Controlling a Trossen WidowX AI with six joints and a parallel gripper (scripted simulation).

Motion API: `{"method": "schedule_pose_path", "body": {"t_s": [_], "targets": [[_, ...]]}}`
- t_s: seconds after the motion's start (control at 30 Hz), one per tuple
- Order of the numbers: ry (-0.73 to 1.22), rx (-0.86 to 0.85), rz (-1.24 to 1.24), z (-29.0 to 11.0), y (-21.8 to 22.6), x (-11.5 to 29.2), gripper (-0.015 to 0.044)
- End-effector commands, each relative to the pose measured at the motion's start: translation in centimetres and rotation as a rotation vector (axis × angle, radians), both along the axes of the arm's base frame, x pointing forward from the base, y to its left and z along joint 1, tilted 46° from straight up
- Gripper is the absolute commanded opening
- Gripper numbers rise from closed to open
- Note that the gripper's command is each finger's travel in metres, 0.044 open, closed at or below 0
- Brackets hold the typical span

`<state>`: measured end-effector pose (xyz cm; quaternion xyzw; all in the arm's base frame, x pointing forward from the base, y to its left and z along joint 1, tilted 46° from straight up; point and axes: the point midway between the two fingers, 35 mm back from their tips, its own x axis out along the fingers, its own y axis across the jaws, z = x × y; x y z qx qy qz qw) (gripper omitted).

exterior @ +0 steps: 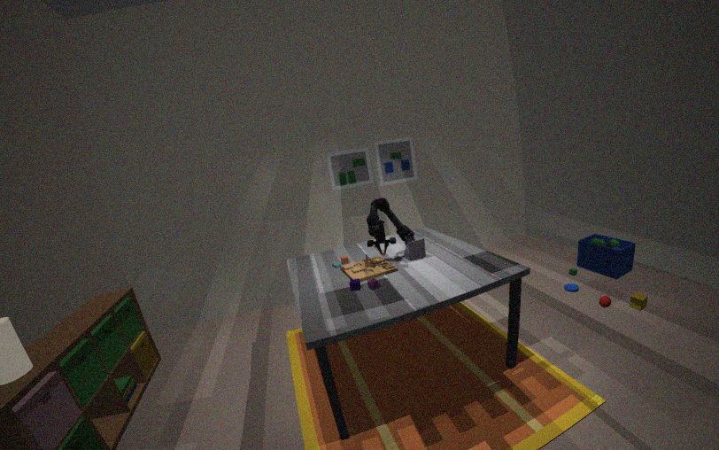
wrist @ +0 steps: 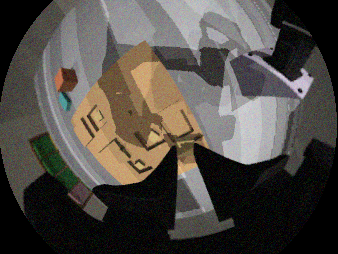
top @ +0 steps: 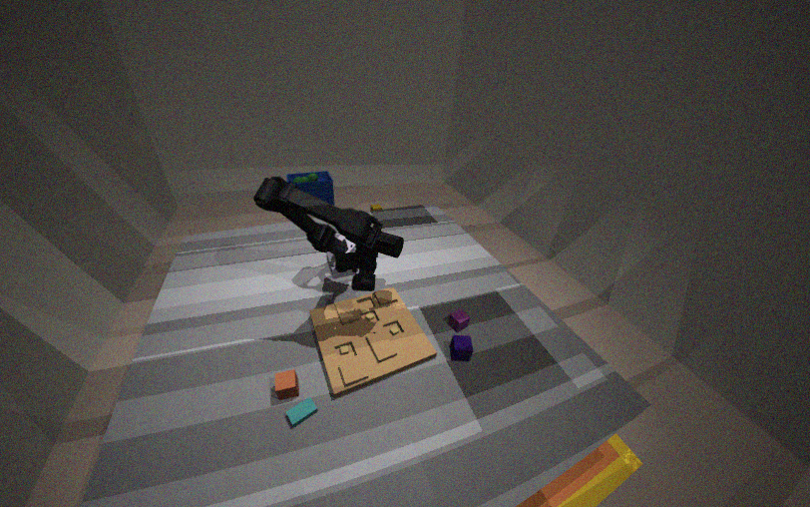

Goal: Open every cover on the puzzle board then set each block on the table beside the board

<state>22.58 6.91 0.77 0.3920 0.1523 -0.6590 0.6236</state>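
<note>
The tan puzzle board (top: 384, 361) (exterior: 366, 274) (wrist: 127, 91) lies mid-table, with open square wells showing on its near half. Two raised tan covers (top: 345, 309) (top: 382, 296) stand at its far edge. My gripper (top: 363, 284) (exterior: 380, 247) (wrist: 184, 147) hangs just above that far edge. It is empty, with the board and table showing between the fingers. An orange block (top: 285, 382) (wrist: 67, 79) and a teal block (top: 300, 411) lie on the table left of the board. Two purple blocks (top: 458, 318) (top: 461, 347) lie to its right.
The arm's grey base box (exterior: 415, 248) stands behind the board. The table's (exterior: 424, 286) edges are near the front in the exterior view. On the floor are a blue bin (exterior: 605, 254) and scattered toys, and an orange rug under the table.
</note>
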Motion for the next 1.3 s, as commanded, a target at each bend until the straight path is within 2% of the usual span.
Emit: {"method": "schedule_pose_path", "body": {"t_s": [0.0, 0.37, 1.27], "targets": [[-0.004, 0.004, -0.005, 0.7, 0.7, -0.1, 0.008], [-0.004, 0.007, -0.004, 0.1, 3.2, 0.8, 0.008], [-0.006, 0.016, -0.003, -6.1, 11.0, 3.1, 0.008]]}}
